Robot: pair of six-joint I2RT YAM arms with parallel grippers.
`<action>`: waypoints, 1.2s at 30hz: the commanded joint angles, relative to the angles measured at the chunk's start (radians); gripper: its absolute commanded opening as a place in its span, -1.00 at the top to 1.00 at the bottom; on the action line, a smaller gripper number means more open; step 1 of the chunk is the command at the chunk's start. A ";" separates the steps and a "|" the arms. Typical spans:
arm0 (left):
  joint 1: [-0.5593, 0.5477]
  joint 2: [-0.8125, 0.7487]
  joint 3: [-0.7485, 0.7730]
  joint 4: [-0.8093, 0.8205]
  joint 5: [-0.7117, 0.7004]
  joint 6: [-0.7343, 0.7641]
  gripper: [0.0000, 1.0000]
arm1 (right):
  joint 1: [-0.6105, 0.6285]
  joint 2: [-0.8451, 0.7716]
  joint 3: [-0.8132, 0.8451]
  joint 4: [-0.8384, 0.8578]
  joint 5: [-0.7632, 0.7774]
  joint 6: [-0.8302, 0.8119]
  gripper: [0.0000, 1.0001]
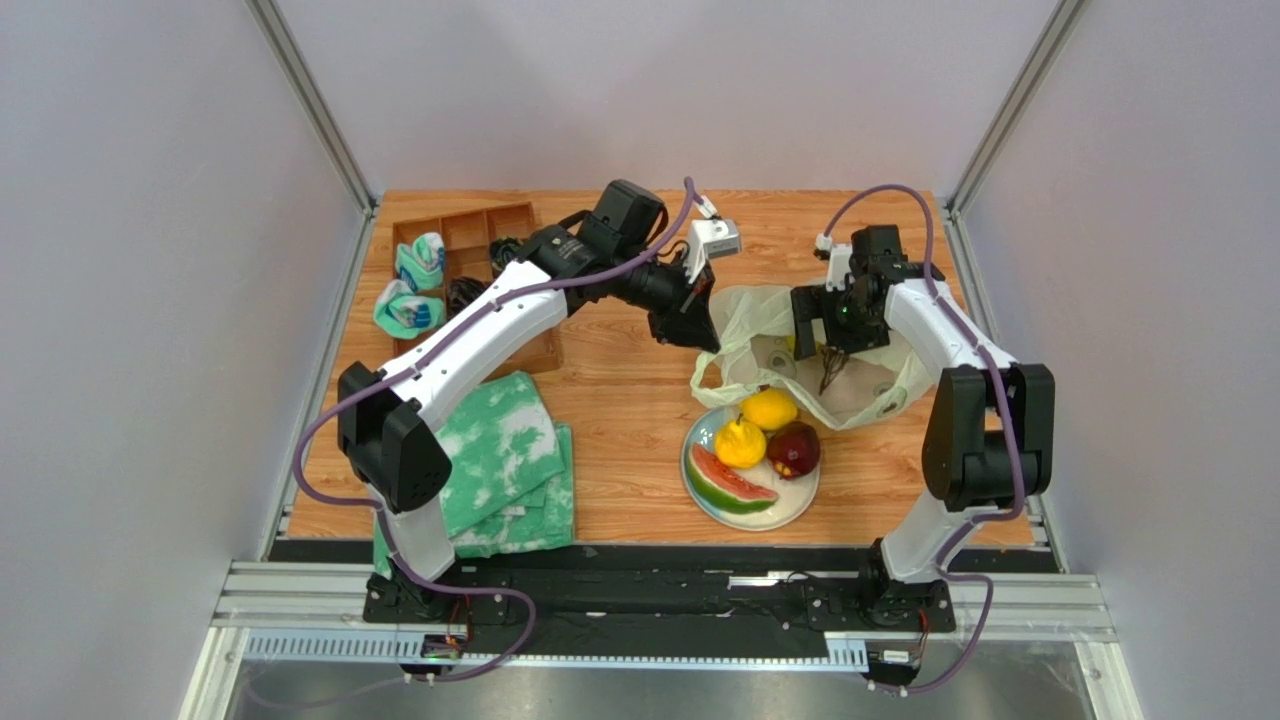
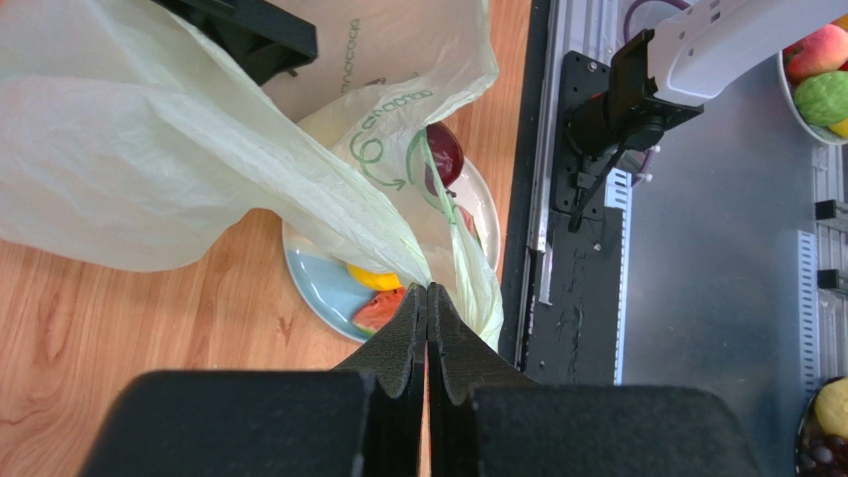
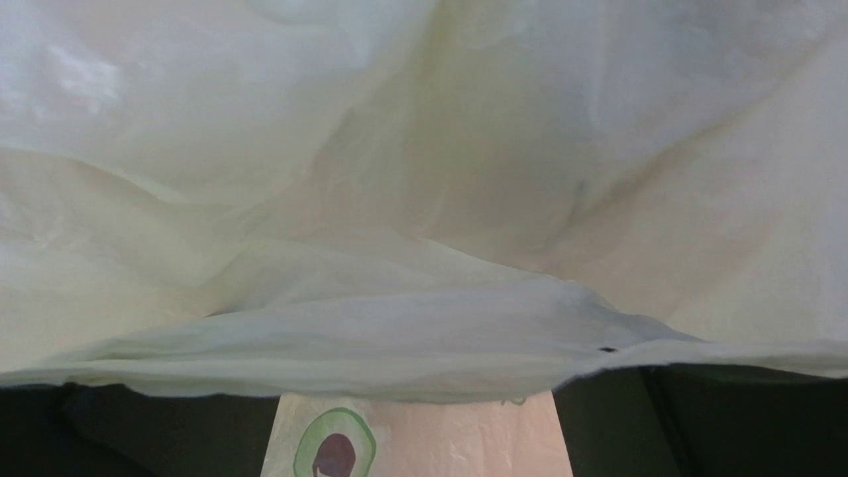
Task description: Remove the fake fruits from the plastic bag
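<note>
The pale yellow-green plastic bag [image 1: 781, 353] lies behind the blue-and-cream plate [image 1: 694, 477]. On the plate sit a lemon [image 1: 769, 408], a pear [image 1: 738, 444], an apple [image 1: 793, 449] and a watermelon slice [image 1: 729, 483]. My left gripper [image 1: 694, 323] is shut on the bag's left edge and holds it up; in the left wrist view its jaws [image 2: 428, 290] pinch the film [image 2: 149, 149] above the plate [image 2: 314, 288]. My right gripper [image 1: 834, 357] is inside the bag's mouth, its fingers [image 3: 90, 437] spread wide, tips hidden under a fold of bag [image 3: 398, 338]. The other fruits are hidden.
A green-and-white mottled cloth [image 1: 504, 458] lies at the front left. A wooden tray [image 1: 466, 240] with small items stands at the back left. A metal rail [image 1: 661, 600] runs along the near edge.
</note>
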 commanded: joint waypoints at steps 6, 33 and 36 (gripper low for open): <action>-0.014 0.013 0.073 0.064 -0.009 -0.038 1.00 | 0.034 -0.168 0.026 0.066 -0.001 -0.006 -0.71; -0.012 0.035 0.201 0.081 0.011 -0.035 1.00 | -0.008 -0.030 0.100 0.479 0.180 -0.106 0.11; -0.012 0.022 0.151 0.076 0.007 -0.021 1.00 | -0.038 0.014 0.223 0.462 0.211 -0.063 0.10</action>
